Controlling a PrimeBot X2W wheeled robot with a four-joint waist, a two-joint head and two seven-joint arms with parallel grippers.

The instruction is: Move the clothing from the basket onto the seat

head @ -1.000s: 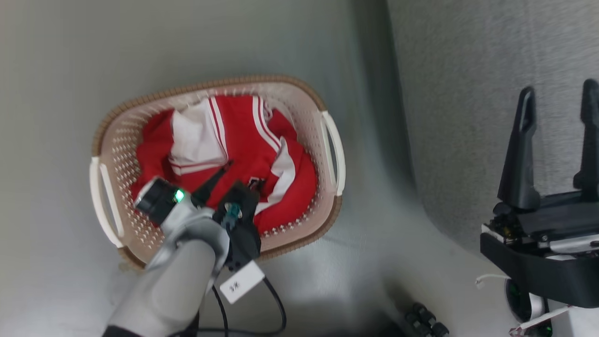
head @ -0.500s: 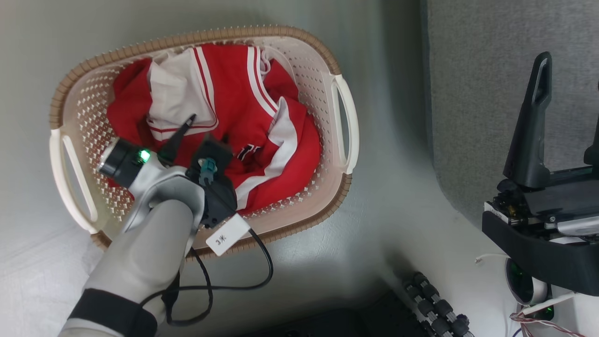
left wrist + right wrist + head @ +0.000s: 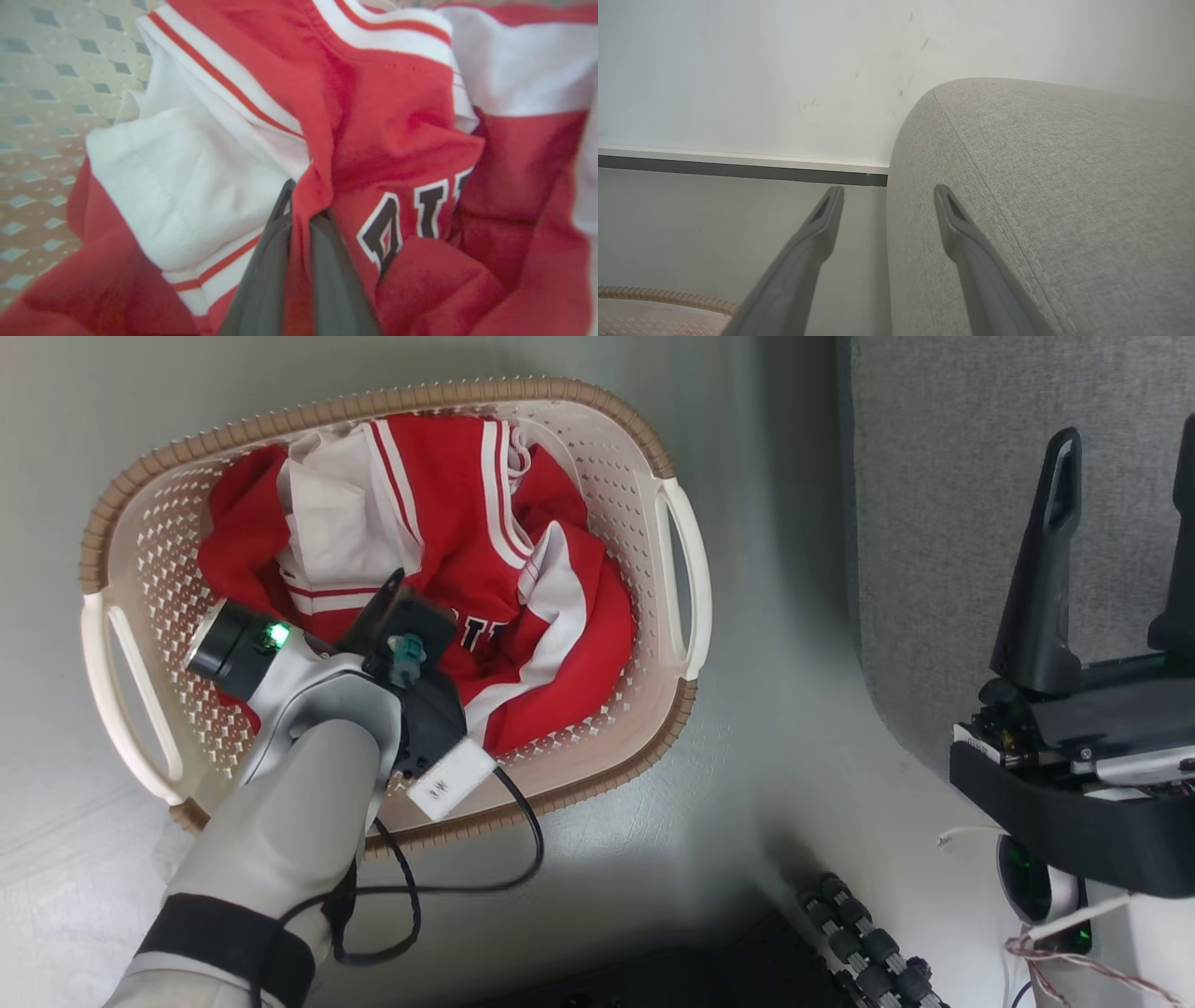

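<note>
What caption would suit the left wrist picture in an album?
The left tool pinches a fold of red clothing inside the basket.

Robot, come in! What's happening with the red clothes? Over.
Left gripper shut on the clothing, inside the basket. Right gripper open beside the seat. Wrist cable draped over basket rim.

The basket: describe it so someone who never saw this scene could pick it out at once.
Left of the big grey seat, on the pale floor, sits the basket. It is cream perforated plastic with a brown woven-look rim and two white loop handles, heaped with red-and-white clothing.
</note>
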